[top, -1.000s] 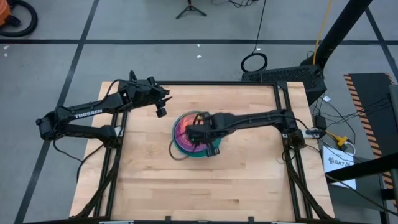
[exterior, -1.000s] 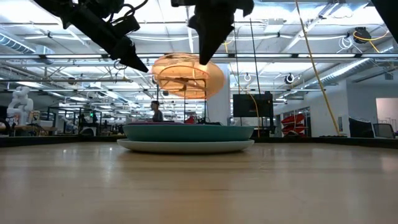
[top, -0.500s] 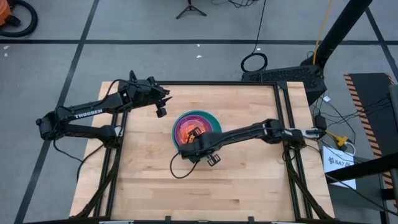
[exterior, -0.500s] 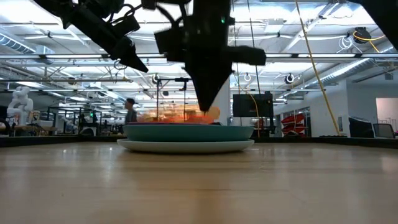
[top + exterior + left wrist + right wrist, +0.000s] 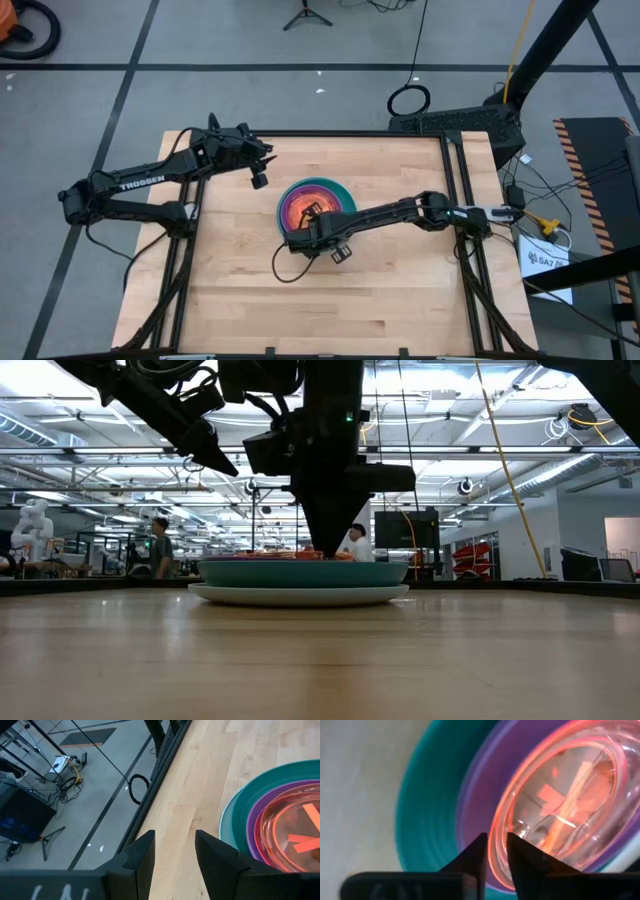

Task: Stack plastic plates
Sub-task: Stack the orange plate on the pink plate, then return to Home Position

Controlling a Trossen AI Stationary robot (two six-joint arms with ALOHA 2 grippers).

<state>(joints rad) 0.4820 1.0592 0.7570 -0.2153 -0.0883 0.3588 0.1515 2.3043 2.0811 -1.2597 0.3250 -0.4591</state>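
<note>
The plates form one stack (image 5: 316, 207) near the table's middle: a light blue plate (image 5: 300, 596) lies lowest, a teal one (image 5: 300, 572) on it, then purple and pink rims (image 5: 470, 795), and the clear orange plate (image 5: 560, 800) lies flat on top. My right gripper (image 5: 496, 852) points down over the stack's near-right edge (image 5: 300, 234), its fingers close together at the orange plate's rim. My left gripper (image 5: 258, 180) hangs open in the air past the stack's far-left side (image 5: 175, 855), touching nothing. My right gripper has the orange plate's rim (image 5: 495, 837) on the stack's near-right side between its two fingers, one finger (image 5: 520, 852) inside the rim and one (image 5: 475, 855) outside. The fingers come from above, pointing down (image 5: 325, 545). The plate rests flat on the stack.
Bare wooden table (image 5: 380, 290) lies all around the stack, bounded by a black frame (image 5: 455, 170). People walk in the room far behind the table (image 5: 160, 545).
My right gripper has come down, bringing the orange plate from tilted in the air above the stack to lying flat on top of it. The left arm has kept still.
</note>
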